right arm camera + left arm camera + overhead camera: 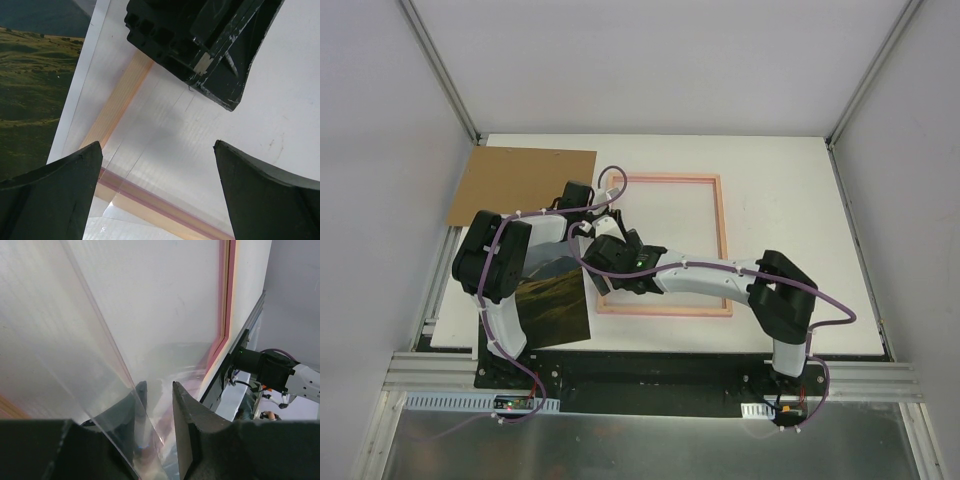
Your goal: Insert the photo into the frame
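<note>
Salmon-pink frame [722, 240] lying flat on white bench [790, 200], centre-right. Photo [555, 300] being seen at near left of bench, just left of frame's near-left corner, landscape side up, partly under left arm. Edge of clear sheet [75, 340] between parted fingers of left tool [159, 390], sheet tilted. Right tool [157, 150] being held released, jaws wide, just beside left tool, over frame's left border. Brown cardboard [525, 180] lying at far left.
</note>
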Motion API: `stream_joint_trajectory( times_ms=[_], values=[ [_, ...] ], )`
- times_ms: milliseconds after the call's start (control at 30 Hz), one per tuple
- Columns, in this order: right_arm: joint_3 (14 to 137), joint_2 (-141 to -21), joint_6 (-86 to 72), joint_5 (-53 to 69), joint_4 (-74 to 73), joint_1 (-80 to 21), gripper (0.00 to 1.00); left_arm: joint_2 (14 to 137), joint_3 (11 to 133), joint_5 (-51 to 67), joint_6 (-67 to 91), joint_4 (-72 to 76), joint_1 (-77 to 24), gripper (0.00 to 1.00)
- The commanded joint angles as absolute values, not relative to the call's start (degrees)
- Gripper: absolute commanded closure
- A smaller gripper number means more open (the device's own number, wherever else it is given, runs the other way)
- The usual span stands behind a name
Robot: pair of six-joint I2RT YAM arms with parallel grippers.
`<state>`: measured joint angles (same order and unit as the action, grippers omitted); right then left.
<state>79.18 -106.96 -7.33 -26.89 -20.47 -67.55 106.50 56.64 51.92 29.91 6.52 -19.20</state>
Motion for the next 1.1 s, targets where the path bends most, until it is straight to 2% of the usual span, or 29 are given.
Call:
stream_joint_trajectory(
  times_ms=[0, 433, 1067],
  values=[
    [81.12, -106.88, -7.82, -29.09, -21.80, -67.76, 0.04, 105.82, 58.18, 52.03, 28.04, 5.37, -19.69, 0.73],
    [80.77, -107.40, -8.79, -28.48, -21.71, -67.76, 0.04, 104.24, 58.45, 50.27, 25.93, 2.20, -18.63, 0.52],
    [81.47, -109.25, -9.23, -27.86, -21.45, -67.68, 0.04, 99.85, 56.60, 46.58, 24.79, -2.90, -16.26, 0.39]
  ],
)
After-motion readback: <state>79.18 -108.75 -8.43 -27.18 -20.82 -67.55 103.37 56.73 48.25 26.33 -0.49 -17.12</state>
